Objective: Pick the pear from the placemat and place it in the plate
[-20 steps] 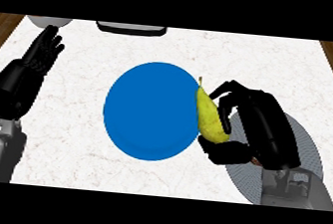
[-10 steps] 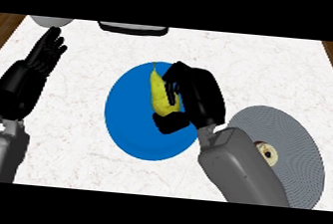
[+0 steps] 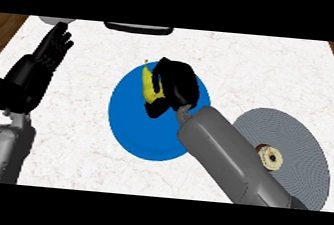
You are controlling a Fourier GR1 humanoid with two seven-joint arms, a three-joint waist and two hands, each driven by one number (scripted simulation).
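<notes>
In the head view, my right hand (image 3: 176, 85) is shut on the yellow-green pear (image 3: 149, 84), its fingers curled round the fruit's right side. The pear stands roughly upright, stem up, over the far part of the round blue plate (image 3: 135, 132). Whether it touches the plate I cannot tell. My right forearm crosses the plate's right edge. The round grey placemat (image 3: 301, 141) lies to the right of the plate. My left hand (image 3: 45, 58) rests open at the left, fingers up, away from the plate.
A small pale ring-shaped item (image 3: 270, 156) lies on the placemat beside my right forearm. A dark-rimmed object (image 3: 138, 28) and a white one (image 3: 56, 20) sit at the counter's far edge. Wooden floor shows at both far corners.
My right hand has carried the pear leftwards from the plate's right edge to above the plate's far part. The placemat is now mostly uncovered. The left hand has stayed still.
</notes>
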